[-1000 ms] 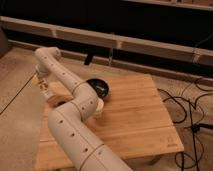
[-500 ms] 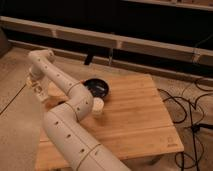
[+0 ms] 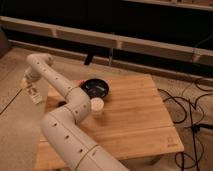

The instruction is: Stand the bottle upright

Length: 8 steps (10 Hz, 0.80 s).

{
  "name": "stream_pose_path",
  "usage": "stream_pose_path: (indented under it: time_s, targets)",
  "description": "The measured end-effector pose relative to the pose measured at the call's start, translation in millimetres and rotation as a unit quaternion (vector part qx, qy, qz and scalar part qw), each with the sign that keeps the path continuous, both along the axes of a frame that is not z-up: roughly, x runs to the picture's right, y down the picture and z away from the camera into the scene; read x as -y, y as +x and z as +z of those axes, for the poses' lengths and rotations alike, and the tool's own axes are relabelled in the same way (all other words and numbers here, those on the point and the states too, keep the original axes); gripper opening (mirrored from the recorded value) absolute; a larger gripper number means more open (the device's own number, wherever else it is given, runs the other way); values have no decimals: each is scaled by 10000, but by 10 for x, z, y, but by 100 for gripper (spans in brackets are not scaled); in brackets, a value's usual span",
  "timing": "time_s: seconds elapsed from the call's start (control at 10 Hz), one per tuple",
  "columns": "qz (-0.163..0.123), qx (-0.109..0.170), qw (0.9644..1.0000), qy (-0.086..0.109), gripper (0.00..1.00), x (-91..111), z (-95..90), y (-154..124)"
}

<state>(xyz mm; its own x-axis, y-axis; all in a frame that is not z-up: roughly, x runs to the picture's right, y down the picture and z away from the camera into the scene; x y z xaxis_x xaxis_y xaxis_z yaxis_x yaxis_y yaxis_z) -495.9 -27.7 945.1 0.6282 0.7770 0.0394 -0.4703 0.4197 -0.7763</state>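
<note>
Currently the gripper (image 3: 33, 94) hangs closed just past the table's (image 3: 135, 120) left edge, apart from the black bowl (image 3: 95, 87) and white cup (image 3: 96, 106).

One wooden table (image 3: 135, 117), one black bowl (image 3: 95, 87), one white cup (image 3: 96, 106). One arm (image 3: 65, 131), one gripper (image 3: 34, 94) beyond the table's left edge. Several cables (image 3: 188, 107) on the floor.

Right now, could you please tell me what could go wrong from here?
The gripper hangs at the table's left edge, seemingly past it; anything released there could drop to the floor. The arm lies close beside the white container and bowl, so a swing might knock them.
</note>
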Motion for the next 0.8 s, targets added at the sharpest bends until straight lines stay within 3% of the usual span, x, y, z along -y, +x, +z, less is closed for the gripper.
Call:
stream_pose_path:
  time_s: [0.4, 0.6, 0.8]
  targets:
    - [-30, -3, 10000, -37, 0, -29, -3, 2]
    - [-361, -210, 9981, -445, 0, -363, 18, 75]
    - [-811, -399, 9931, -747, 0, -666, -55, 98]
